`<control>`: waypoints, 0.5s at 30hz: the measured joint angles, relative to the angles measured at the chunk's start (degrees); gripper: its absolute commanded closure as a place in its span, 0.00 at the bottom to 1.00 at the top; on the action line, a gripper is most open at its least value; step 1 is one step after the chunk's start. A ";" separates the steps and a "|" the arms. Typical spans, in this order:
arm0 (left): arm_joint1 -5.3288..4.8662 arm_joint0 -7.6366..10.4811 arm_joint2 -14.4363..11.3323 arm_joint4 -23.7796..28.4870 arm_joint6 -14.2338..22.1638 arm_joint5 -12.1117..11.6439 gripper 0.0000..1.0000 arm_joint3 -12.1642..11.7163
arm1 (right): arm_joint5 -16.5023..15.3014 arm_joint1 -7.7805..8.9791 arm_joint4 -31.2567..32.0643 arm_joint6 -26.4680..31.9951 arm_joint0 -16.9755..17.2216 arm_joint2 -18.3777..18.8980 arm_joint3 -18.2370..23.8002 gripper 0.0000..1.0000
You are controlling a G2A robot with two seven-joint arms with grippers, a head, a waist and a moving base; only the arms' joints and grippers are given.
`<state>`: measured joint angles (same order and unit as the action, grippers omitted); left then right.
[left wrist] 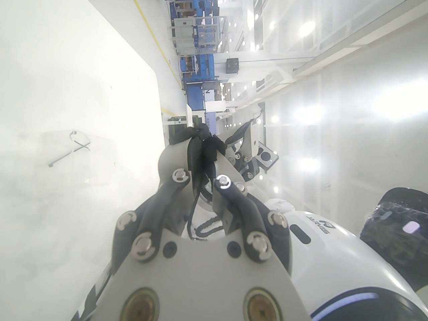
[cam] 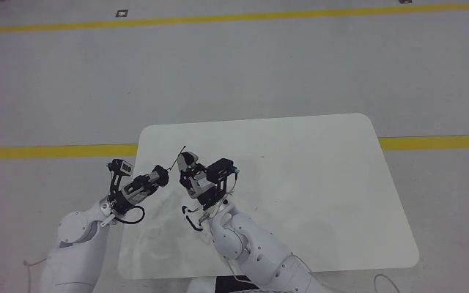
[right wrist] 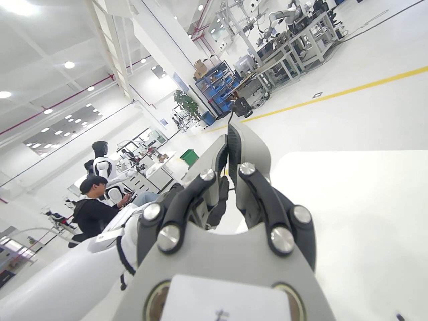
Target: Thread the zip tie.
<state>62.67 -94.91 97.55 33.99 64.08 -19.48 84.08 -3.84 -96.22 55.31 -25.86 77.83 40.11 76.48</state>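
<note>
The thin black zip tie (cam: 178,156) slants up over the left part of the white table (cam: 308,190). My right gripper (cam: 183,160) is shut on it. In the right wrist view the closed right gripper (right wrist: 229,136) has the tie's tip (right wrist: 230,118) poking out past the pads. My left gripper (cam: 165,174) sits just left of the right one, at the tie's lower end. In the left wrist view it (left wrist: 200,146) is pinched shut, with a thin black strand running back between its fingers. The two grippers almost touch.
Both grippers hang close to the table's left edge (cam: 141,157). The bare white tabletop stretches to the right and toward the far corner (cam: 366,121). Yellow floor lines (cam: 220,17) run beyond the table.
</note>
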 measured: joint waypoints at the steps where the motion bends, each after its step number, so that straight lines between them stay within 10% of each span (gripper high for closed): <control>1: 0.00 0.00 0.00 0.00 0.00 0.00 1.00 0.00 | 0.41 -0.14 0.21 -0.37 -0.24 -0.18 -0.34 1.00; 15: 0.00 0.00 0.00 0.00 0.00 0.00 1.00 0.00 | 1.89 -0.24 2.01 -0.46 -0.05 -0.14 0.09 1.00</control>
<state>62.67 -94.91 97.55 33.99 64.08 -19.48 84.08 -1.95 -96.47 57.31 -26.32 77.79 39.96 76.57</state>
